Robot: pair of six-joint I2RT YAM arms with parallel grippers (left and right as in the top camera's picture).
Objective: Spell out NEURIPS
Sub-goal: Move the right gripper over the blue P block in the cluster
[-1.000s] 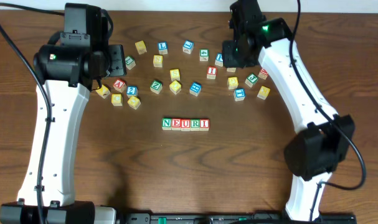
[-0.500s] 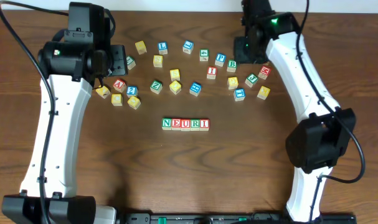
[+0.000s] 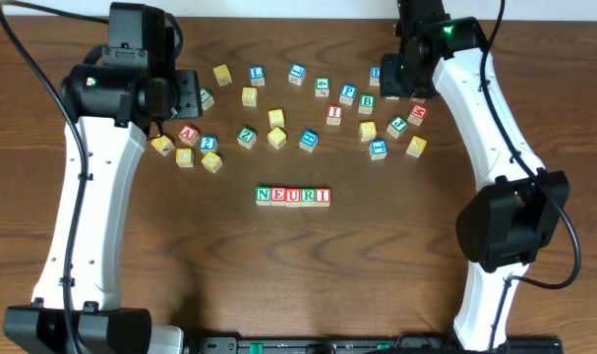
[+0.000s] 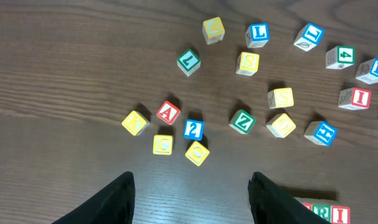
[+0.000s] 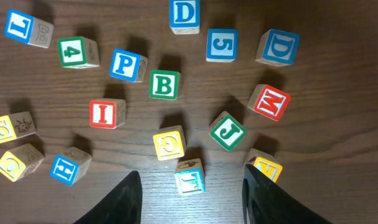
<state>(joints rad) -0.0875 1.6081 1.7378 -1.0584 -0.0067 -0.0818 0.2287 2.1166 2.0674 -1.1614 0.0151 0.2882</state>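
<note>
STATUS: NEURI ROW SET, BOTH PINCERS EMPTY

L side: my left pincer [image 4: 192, 196] hangs w/ fingers spread and nothing btwn them. It is over bare table [image 4: 64, 56], just short of a loose cluster incl. red A cube [image 4: 168, 112] and green Z cube [image 4: 241, 121]. No contact w/ any cube.

Ctr: NEURI row [image 3: 293, 196] lies mid-table, five cubes touching side to side, well apart from the scatter behind it.

R of ctr: P cube [image 5: 127, 65], blue frame, sits loose in the back scatter. It is just beside green B cube [image 5: 164, 84] and near green 4 cube [image 5: 76, 52]. Yellow-faced cube [image 5: 3, 127] lies at far left edge of right wrist view; letter looks like S, not certain.

R side: my right pincer [image 5: 190, 199] is spread and empty. T cube [image 5: 190, 176] shows btwn the fingers; I am well above it.
</note>
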